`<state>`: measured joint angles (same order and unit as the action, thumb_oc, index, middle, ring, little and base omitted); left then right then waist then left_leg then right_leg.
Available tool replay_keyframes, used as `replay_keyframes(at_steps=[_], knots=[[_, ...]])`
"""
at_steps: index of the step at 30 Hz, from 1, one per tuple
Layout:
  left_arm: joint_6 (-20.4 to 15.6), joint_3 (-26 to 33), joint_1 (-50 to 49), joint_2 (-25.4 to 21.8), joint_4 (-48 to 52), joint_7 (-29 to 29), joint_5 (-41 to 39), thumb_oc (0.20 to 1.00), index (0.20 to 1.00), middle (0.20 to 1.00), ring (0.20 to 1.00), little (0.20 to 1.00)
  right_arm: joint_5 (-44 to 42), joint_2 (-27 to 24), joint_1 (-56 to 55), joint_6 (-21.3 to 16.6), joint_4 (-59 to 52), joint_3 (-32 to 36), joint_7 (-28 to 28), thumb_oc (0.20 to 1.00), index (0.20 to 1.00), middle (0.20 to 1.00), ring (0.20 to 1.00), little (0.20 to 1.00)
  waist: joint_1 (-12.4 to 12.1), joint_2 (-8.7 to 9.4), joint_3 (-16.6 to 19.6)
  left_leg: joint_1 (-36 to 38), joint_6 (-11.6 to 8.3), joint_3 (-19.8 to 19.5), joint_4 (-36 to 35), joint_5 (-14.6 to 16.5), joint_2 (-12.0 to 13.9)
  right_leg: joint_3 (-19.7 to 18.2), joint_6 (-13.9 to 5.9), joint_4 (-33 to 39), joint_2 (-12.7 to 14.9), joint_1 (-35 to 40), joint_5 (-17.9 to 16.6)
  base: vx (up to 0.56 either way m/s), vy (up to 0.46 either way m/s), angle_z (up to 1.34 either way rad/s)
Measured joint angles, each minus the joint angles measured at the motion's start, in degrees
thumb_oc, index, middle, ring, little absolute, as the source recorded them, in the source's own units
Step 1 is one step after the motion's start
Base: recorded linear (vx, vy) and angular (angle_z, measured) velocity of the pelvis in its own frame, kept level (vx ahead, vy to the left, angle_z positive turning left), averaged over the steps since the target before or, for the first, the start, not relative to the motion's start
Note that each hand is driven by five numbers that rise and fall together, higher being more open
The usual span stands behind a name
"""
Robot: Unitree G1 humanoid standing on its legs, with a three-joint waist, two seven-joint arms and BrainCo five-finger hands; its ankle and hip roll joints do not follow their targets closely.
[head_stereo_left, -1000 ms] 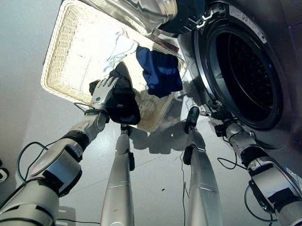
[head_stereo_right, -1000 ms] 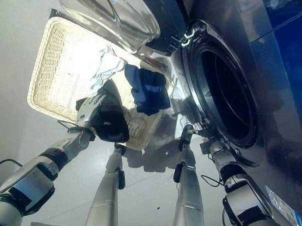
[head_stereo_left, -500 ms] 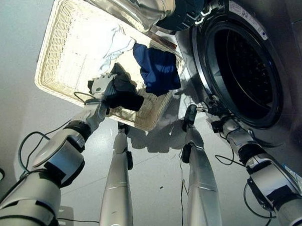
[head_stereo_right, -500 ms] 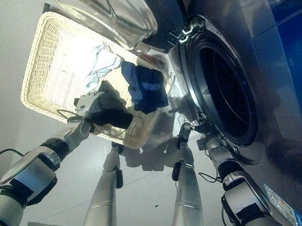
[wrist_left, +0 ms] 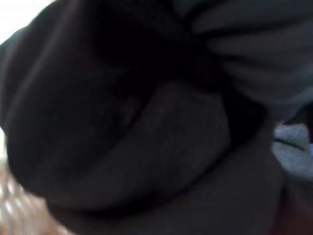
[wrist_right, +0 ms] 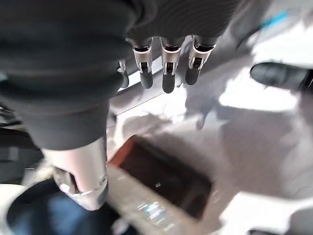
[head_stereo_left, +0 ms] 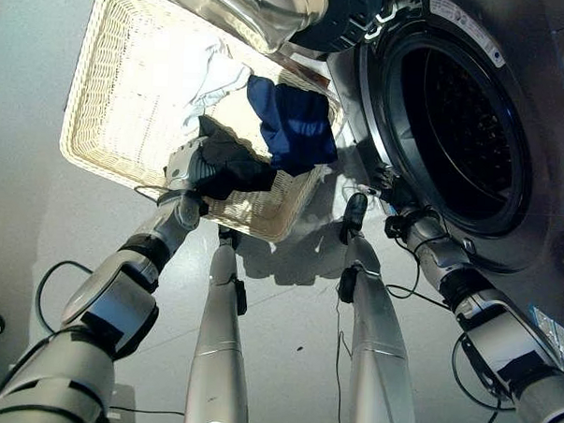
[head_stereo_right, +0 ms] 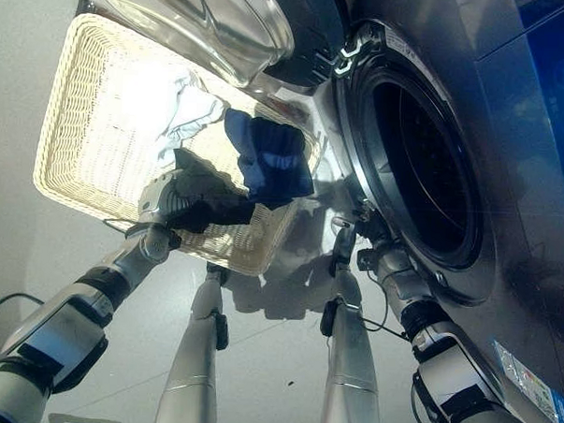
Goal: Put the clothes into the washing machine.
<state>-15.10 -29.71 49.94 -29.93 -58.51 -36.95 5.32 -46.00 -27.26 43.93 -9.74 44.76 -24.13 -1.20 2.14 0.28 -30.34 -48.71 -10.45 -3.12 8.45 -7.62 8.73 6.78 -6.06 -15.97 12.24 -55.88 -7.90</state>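
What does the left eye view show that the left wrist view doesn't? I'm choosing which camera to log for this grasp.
Left eye view alone: navy garment, white cloth, the washing machine's open drum, and the right hand near the drum's lower rim. Left wrist view alone: the black garment's folds from very close. Shared: the black garment in the left hand and a bit of the wicker basket.

My arms are silver-grey with black bands at the joints; each hand has silver fingers (wrist_right: 167,66) with dark tips and a dark ribbed wrist cover.
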Motion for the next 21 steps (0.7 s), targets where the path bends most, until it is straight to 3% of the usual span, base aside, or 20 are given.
replay_keyframes(at_steps=[3, 8, 11, 12, 15, 21], knots=[[-3.0, 3.8, -5.5, 0.2, 10.2, -5.9, 0.5, 0.2, 0.2, 0.2, 0.2, 0.2, -6.6, 1.0, -3.8, -0.1, -10.3, 1.5, -1.7, 1.0, 1.0, 1.0, 1.0, 1.0, -0.2, 0.16, -0.1, -0.2, -0.03, -0.1, 0.0, 0.0, 0.0, 0.0, 0.07, -0.1, 0.0, -0.3, 0.0, 0.0, -0.024, 0.0], [-6.4, 3.9, -7.5, 0.8, 20.7, -12.6, 6.6, 0.2, 0.2, 0.2, 0.2, 0.2, -12.8, 4.4, -7.3, 0.0, -20.6, 3.4, -4.7, 1.0, 1.0, 1.0, 1.0, 1.0, -1.1, 0.17, -0.1, -0.2, 0.0, -0.2, 0.1, 0.0, 0.0, 0.0, 0.08, -0.3, 0.0, -0.3, 0.0, 0.0, -0.015, 0.0], [-6.6, 4.0, -7.5, 0.9, 23.2, -13.8, 9.1, 0.2, 0.2, 0.2, 0.2, 0.2, -13.9, 4.6, -8.1, 0.1, -22.9, 3.4, -5.0, 1.0, 1.0, 1.0, 1.0, 1.0, -1.5, 0.18, -0.1, -0.2, 0.08, -0.2, 0.1, 0.1, 0.0, 0.0, 0.08, -0.3, 0.0, -0.3, 0.0, 0.01, -0.022, 0.0], [-6.5, 3.9, -8.0, -0.2, 31.0, -15.3, 13.8, 0.2, 0.2, 0.2, 0.2, 0.2, -15.9, 4.8, -9.9, 0.7, -30.0, 3.7, -6.3, 1.0, 1.0, 1.0, 1.0, 1.0, -1.6, 0.2, -0.1, -0.4, 0.01, -0.3, 0.1, 0.1, 0.0, 0.1, 0.09, -0.3, 0.0, -0.4, 0.1, 0.01, -0.03, 0.01], [-6.5, 3.9, -7.4, -0.6, 35.3, -16.0, 18.9, 0.2, 0.2, 0.2, 0.2, 0.2, -17.0, 5.6, -10.4, 1.7, -34.3, 3.6, -8.7, 1.0, 1.0, 1.0, 1.0, 1.0, -1.6, 0.23, -0.1, -0.4, 0.01, -0.3, 0.1, 0.1, 0.0, 0.1, 0.15, -0.3, 0.1, -0.4, 0.0, 0.01, -0.022, 0.0], [-6.1, 3.2, -4.3, -1.0, 37.9, -15.9, 25.7, 0.2, 0.2, 0.2, 0.2, 0.2, -18.4, 6.0, -10.2, 6.0, -37.6, 1.6, -12.5, 1.0, 1.0, 1.0, 1.0, 1.0, -1.5, 0.66, -0.2, -0.5, -0.16, -0.4, 0.4, 0.2, 0.0, 0.2, 0.11, -0.5, 0.1, -0.4, 0.1, 0.01, -0.027, 0.0]])
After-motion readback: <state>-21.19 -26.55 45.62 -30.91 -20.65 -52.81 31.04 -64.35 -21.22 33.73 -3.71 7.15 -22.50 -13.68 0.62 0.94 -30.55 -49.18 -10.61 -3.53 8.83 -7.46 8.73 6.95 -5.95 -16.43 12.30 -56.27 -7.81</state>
